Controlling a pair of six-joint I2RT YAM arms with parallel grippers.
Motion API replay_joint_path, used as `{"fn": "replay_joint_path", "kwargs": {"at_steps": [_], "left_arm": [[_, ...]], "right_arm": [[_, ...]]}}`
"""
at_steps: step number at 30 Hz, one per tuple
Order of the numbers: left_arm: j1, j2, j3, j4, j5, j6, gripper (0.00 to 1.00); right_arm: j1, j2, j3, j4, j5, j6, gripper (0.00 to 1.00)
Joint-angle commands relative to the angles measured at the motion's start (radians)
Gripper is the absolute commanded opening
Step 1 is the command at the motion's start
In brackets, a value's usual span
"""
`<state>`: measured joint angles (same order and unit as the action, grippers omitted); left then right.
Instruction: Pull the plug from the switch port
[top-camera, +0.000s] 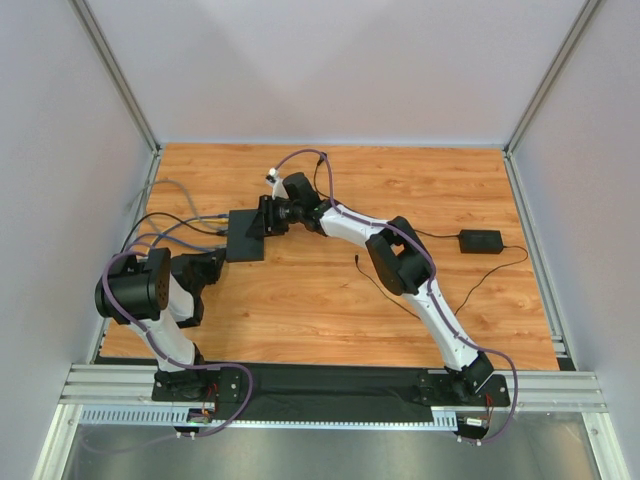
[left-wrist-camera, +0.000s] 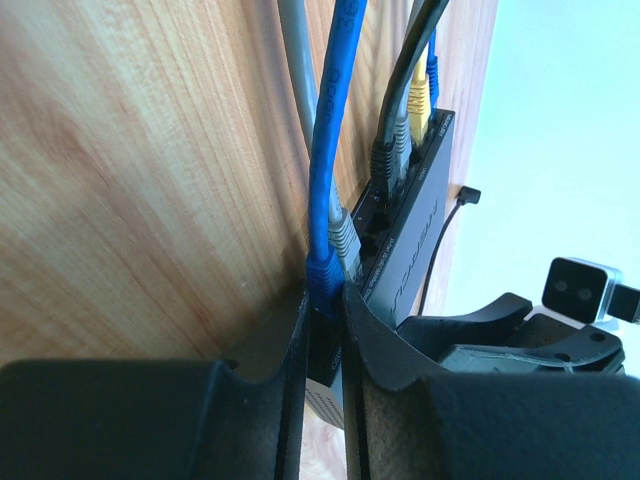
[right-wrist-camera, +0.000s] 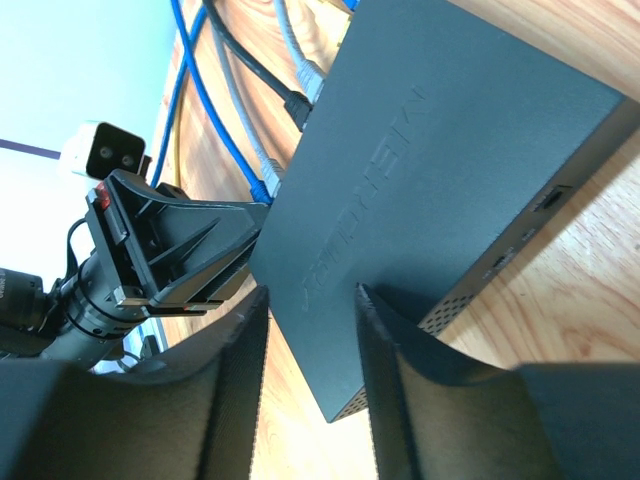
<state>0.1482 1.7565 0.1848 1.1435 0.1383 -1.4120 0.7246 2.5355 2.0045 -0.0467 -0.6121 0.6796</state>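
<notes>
From above, the switch is a flat matte black box on the wood table, left of centre, with cables fanning out from its left edge. The left gripper meets that edge from the near side, and the right gripper sits over the far right corner. In the left wrist view the switch shows edge-on, with pale lettering on its top face. Black, grey, yellow and blue cables run into its port edge. The blue plug sits at the near end of that row, in the narrow slot between the left fingers, which are pinched onto it from both sides and hide its port. In the right wrist view the switch fills most of the frame, with vent holes and small sockets along its near side. The right fingers stand apart, both laid over the near corner, and the left gripper shows beyond at the plug end
</notes>
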Motion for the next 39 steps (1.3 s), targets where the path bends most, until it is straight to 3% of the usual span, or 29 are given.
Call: {"fn": "replay_joint_path", "kwargs": {"at_steps": [1, 8, 14, 18, 25, 34, 39], "left_arm": [[0.007, 0.032, -0.021, -0.030, -0.022, 0.056, 0.13], [0.007, 0.023, -0.015, -0.048, -0.013, 0.076, 0.00], [0.008, -0.028, 0.010, -0.151, 0.000, 0.133, 0.00], [0.007, -0.042, 0.015, -0.165, 0.009, 0.153, 0.00], [0.008, -0.061, 0.021, -0.195, 0.018, 0.186, 0.00], [0.007, -0.065, 0.022, -0.195, 0.021, 0.183, 0.00], [0.007, -0.069, 0.024, -0.211, 0.021, 0.183, 0.00]], "right_arm": [[-0.004, 0.034, 0.043, -0.050, 0.038, -0.017, 0.39], [-0.004, 0.042, 0.073, -0.117, 0.075, -0.023, 0.32], [0.001, 0.014, 0.097, -0.162, 0.087, -0.098, 0.33], [0.022, 0.052, 0.239, -0.278, 0.100, -0.190, 0.34], [0.059, 0.094, 0.324, -0.380, 0.153, -0.264, 0.36], [0.096, 0.120, 0.352, -0.398, 0.183, -0.278, 0.33], [0.096, 0.135, 0.346, -0.420, 0.202, -0.256, 0.27]]}}
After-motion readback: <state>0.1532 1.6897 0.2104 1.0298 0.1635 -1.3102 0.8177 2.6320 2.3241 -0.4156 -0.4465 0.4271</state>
